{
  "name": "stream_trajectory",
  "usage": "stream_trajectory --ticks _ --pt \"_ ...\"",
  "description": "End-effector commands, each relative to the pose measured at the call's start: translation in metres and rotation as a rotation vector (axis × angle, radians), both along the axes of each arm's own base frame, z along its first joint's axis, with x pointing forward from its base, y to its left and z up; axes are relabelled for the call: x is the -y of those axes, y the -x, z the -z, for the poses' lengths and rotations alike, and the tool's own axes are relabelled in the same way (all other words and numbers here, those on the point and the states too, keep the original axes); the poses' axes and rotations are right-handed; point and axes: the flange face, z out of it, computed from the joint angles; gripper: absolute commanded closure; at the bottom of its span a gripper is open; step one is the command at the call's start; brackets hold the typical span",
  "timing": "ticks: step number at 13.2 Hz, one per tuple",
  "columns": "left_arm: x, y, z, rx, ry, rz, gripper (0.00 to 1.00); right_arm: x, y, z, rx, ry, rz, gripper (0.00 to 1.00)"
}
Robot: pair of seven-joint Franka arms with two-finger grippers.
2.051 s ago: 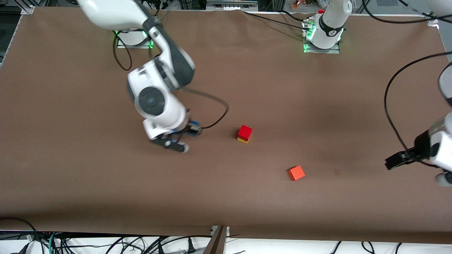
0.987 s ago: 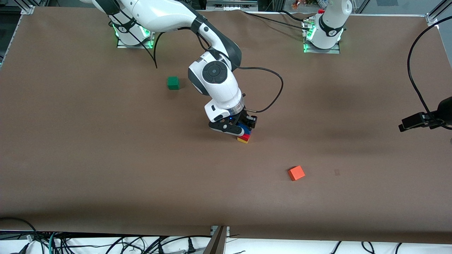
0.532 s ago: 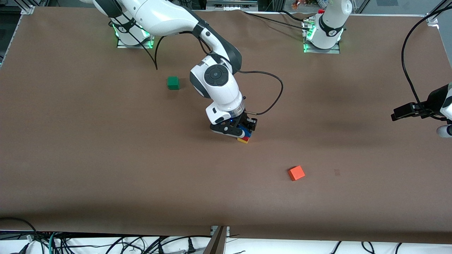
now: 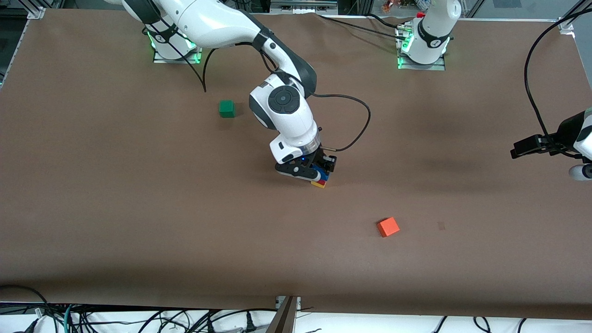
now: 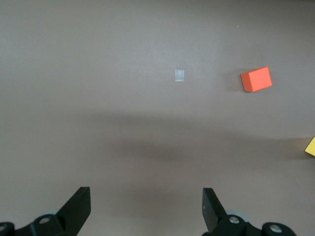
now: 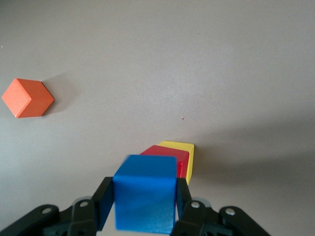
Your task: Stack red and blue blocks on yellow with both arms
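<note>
The red block sits on the yellow block at mid-table. My right gripper is shut on the blue block and holds it on or just above the red block. In the right wrist view the blue block fills the space between the fingers, with the red block and yellow block below it. My left gripper is open and empty, up in the air over the left arm's end of the table. A corner of the yellow block shows in the left wrist view.
An orange cube lies nearer to the front camera than the stack, toward the left arm's end; it also shows in the left wrist view and the right wrist view. A green cube lies toward the right arm's base.
My right arm carried the blue block across to the red-on-yellow stack and lowered it onto it. My left gripper rose and has shifted away from the front camera. The green cube came into view.
</note>
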Motion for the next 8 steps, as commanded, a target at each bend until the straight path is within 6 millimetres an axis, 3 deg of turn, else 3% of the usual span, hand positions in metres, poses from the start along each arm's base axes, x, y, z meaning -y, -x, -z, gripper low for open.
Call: stream_trajectory --ticks 1,5,6,8 --pt "0.001 0.002 -0.004 0.014 0.005 0.021 0.00 -0.006 -0.002 0.001 0.026 0.010 -0.007 0.37" --pt "0.003 0.000 -0.010 0.026 0.004 0.023 0.00 -0.008 0.000 -0.004 0.029 0.005 -0.005 0.20" --pt "0.003 0.000 -0.010 0.026 0.004 0.023 0.00 -0.006 -0.002 -0.012 0.033 0.002 -0.008 0.01" --pt "0.003 0.000 -0.010 0.026 0.004 0.023 0.00 -0.002 -0.004 -0.035 0.044 -0.006 -0.006 0.00"
